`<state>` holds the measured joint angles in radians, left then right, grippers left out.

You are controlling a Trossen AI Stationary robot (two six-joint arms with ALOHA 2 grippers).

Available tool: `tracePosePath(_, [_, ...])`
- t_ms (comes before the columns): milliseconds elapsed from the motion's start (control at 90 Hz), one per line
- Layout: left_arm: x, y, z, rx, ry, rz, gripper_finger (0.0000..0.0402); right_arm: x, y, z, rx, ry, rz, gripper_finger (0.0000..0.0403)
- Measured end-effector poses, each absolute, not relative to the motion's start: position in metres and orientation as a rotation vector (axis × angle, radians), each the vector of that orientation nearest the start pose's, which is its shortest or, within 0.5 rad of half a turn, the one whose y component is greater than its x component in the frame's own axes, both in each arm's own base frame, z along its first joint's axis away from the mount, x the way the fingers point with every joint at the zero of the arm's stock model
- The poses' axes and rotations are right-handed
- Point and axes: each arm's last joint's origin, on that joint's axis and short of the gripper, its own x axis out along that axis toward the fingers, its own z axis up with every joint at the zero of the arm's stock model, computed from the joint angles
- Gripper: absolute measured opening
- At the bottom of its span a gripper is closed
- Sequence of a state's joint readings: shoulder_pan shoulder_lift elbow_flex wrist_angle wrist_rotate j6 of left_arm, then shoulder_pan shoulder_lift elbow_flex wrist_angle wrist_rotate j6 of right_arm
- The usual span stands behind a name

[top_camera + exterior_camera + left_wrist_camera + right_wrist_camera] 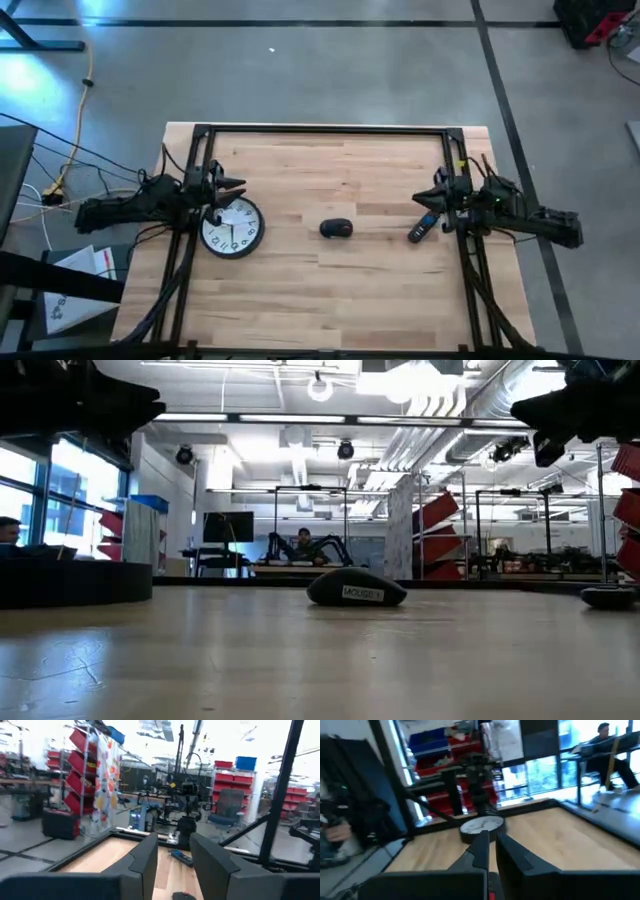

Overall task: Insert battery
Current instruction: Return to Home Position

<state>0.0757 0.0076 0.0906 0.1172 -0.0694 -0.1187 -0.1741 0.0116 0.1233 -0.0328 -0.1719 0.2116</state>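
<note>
Slantwise, slim black remote (422,229), blue patch, on table (330,300)

Pale wood-plank worktop (330,300), with a black frame (325,130) of rails running along the far edge and down both sides. Three things lie on it in a rough row across the middle: a round white-faced clock (233,226) with a black rim, flat on its back at the left; a black mouse (336,228) near the centre; a black remote (420,234) lying slantwise at the right. All three lie apart, none touching another
</note>
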Motion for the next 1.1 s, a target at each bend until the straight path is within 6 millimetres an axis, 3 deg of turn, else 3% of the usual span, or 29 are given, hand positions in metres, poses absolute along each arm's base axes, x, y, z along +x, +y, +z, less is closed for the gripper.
tracePosePath(156, [0.09, 0.008, 0.204, -0.115, -0.194, 0.094, 0.0066, 0.094, -0.011, 0.185, 0.195, -0.179, 0.028, 0.0])
tracePosePath(433, [0.095, 0.007, 0.186, -0.14, -0.214, 0.05, 0.0036, 0.097, -0.012, 0.172, 0.211, -0.057, -0.005, 0.0])
tracePosePath(522, [0.095, 0.007, 0.187, -0.163, -0.215, 0.066, 0.0027, 0.097, -0.015, 0.168, 0.185, -0.028, -0.094, 0.0])
tracePosePath(944, [0.097, 0.009, 0.175, -0.183, -0.101, 0.112, 0.0012, 0.096, -0.017, 0.167, 0.18, -0.03, -0.175, 0.0])
tracePosePath(1100, [0.097, 0.009, 0.174, -0.277, -0.098, 0.109, 0.0012, 0.096, -0.017, 0.167, 0.18, -0.03, -0.175, 0.0])
